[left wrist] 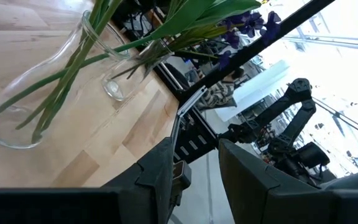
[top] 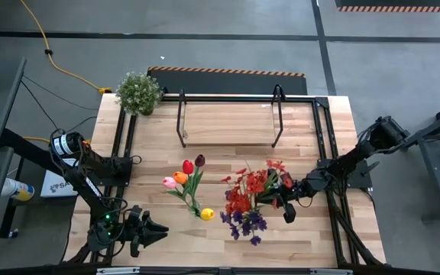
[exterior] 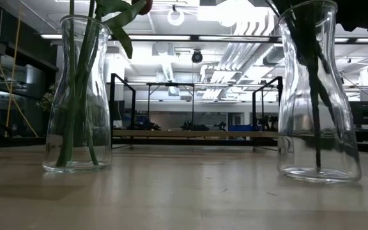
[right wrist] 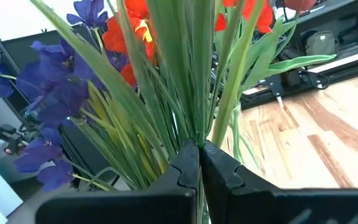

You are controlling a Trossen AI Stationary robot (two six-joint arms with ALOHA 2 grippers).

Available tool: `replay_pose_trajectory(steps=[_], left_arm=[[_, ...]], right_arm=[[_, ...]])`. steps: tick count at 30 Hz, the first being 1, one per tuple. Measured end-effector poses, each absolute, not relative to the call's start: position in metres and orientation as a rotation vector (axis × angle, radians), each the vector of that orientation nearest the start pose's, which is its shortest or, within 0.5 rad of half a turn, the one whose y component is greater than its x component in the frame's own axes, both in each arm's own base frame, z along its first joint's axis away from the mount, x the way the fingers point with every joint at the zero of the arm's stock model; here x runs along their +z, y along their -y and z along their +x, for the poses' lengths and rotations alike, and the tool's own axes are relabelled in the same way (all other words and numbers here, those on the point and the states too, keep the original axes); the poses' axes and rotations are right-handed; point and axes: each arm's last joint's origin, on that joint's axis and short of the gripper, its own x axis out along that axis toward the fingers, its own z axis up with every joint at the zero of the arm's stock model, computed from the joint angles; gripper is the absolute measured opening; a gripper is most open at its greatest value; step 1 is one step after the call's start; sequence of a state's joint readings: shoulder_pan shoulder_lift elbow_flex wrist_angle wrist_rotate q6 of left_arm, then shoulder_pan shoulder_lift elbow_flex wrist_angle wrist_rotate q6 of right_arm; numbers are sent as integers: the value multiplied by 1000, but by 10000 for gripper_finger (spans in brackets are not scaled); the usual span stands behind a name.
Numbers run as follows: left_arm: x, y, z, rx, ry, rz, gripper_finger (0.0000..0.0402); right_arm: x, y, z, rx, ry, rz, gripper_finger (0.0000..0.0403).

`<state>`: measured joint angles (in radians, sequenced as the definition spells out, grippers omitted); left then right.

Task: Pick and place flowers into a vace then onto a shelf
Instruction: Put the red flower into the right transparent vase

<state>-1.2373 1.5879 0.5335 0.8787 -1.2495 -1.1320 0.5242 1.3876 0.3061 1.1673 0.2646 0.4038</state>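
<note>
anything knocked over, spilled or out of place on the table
Nothing stands out. Both glass vases, the left vase and the right vase, stand upright with their flowers inside. The shelf sits square and bare.

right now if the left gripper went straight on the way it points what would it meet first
Probably the tulip vase: the left gripper points across the table toward it, with bare wood between. Depth is unclear, so it might pass just beside it.

A light plank table (top: 228, 229) carries everything. At its far side stands the low wooden shelf (top: 228, 122) on a black frame, with a bushy potted plant (top: 139, 92) at the far left corner. Nearer, two clear glass vases rest on the planks: the left vase (exterior: 78, 96) and the right vase (exterior: 317, 96), well apart.
</note>
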Motion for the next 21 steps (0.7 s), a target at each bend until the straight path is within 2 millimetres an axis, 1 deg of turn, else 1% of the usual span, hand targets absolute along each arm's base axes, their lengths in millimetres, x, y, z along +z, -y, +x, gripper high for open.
replay_pose_trajectory(steps=[14,17,21], left_arm=[[171,249,115,41,-43,-965,163],[171,249,115,41,-43,-965,163],[171,249,115,41,-43,-965,163]], right_arm=[[183,-112,207,310,17,458,2],[183,-113,207,322,11,477,19],[183,-113,207,326,9,484,65]])
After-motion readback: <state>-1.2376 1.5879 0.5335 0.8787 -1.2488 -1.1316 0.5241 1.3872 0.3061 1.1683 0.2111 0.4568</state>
